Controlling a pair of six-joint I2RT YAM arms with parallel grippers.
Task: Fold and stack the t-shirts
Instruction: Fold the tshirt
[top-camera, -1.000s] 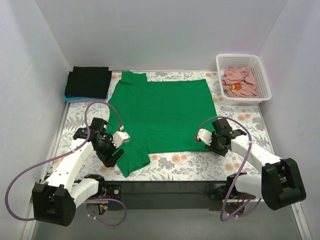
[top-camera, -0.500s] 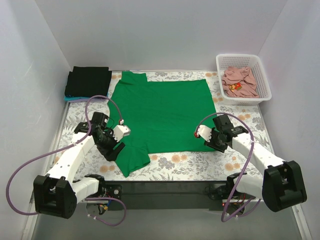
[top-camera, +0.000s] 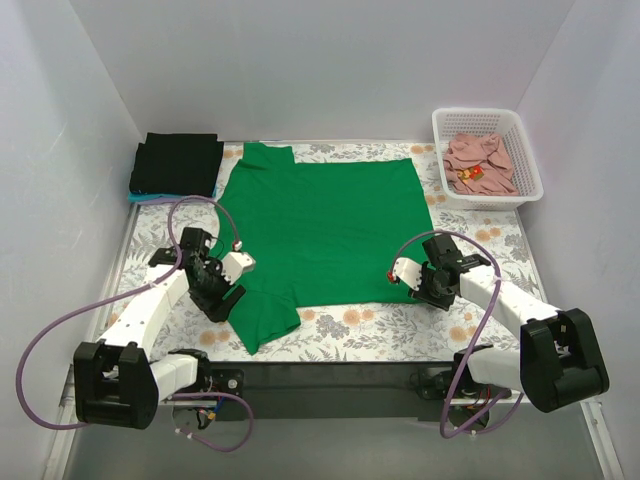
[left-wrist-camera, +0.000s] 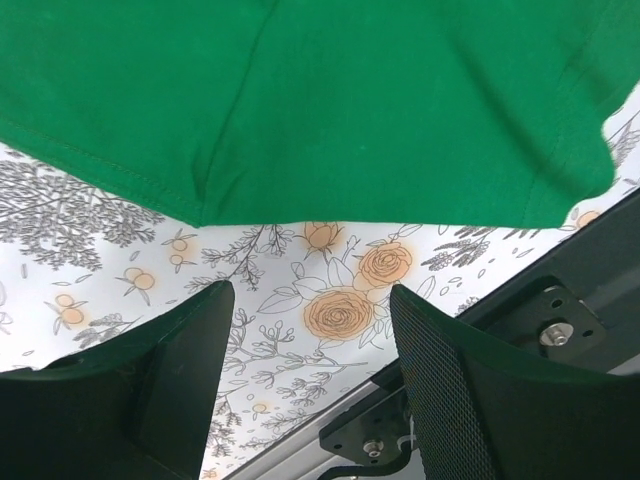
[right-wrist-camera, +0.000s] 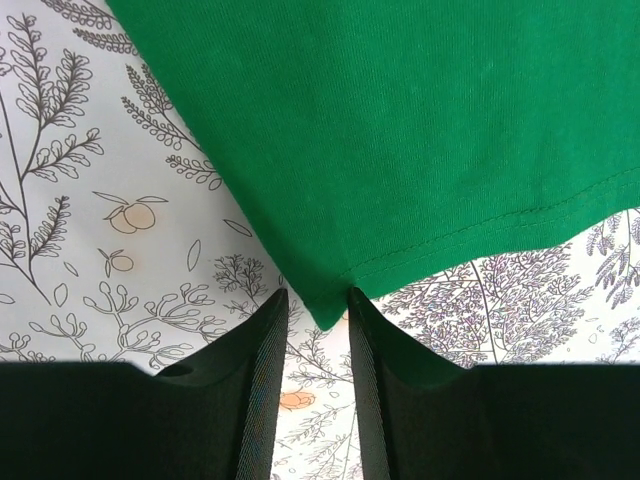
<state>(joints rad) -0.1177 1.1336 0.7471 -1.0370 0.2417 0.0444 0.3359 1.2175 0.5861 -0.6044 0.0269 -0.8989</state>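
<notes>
Floral-print tabletop (top-camera: 400, 325) boxed in by plain white walls (top-camera: 320, 70). Green t-shirt (top-camera: 330, 225) spread flat at centre; black t-shirt (top-camera: 178, 162) folded far left, pink t-shirt (top-camera: 478, 160) in white basket (top-camera: 530, 160). Left claw (left-wrist-camera: 310, 310) spread wide near the sleeve. Right claw (right-wrist-camera: 318, 300) narrowed around a hem corner; cannot tell whether pinching.

Lighting: bright, even, diffuse, apparently from overhead. Shadows: soft and faint on floral tabletop (top-camera: 400, 325). Top view: sharp throughout. Wrist views: green t-shirt (right-wrist-camera: 400, 120) weave crisp; near claw fingers (left-wrist-camera: 140, 400) dark, slightly soft.
</notes>
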